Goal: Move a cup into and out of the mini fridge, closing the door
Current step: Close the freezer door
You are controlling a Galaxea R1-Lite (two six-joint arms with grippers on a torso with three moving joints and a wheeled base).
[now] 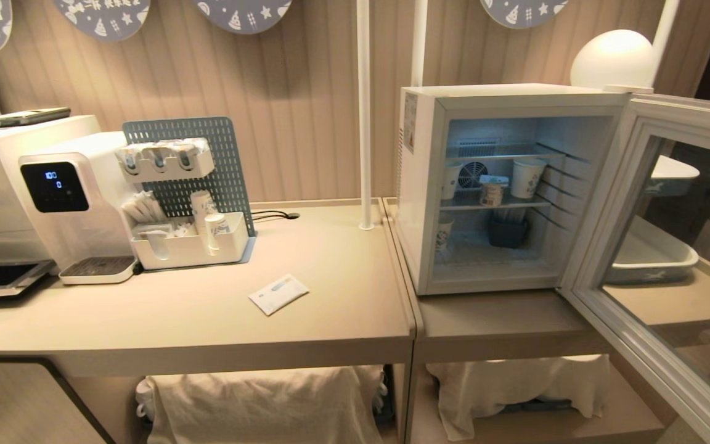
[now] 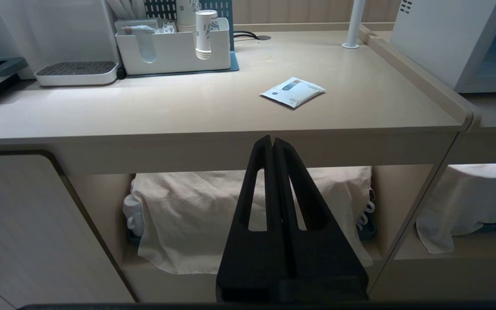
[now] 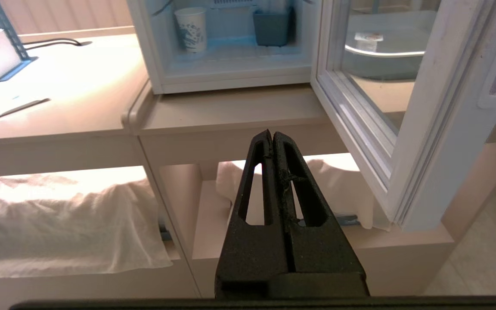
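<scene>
The white mini fridge [image 1: 423,185] stands on the right counter, lit inside. Its door [image 1: 688,117] is swung wide open to the right, and its glass and white rim also show in the right wrist view [image 3: 424,129]. The cup [image 1: 492,192], a squat tub with a flat white lid, sits on the middle wire shelf in front of the fan grille. Neither arm shows in the head view. My left gripper [image 2: 272,138] is shut and empty, low in front of the left counter's edge. My right gripper [image 3: 272,132] is shut and empty, below the counter edge in front of the fridge.
Taller paper cups [image 1: 526,177] and a dark bin [image 1: 508,231] share the fridge. A water dispenser [image 1: 71,203], a cup organiser [image 1: 188,243] and a flat sachet [image 1: 278,293] sit on the left counter. A white pole [image 1: 364,123] stands beside the fridge. A grey tray [image 1: 651,262] shows through the glass.
</scene>
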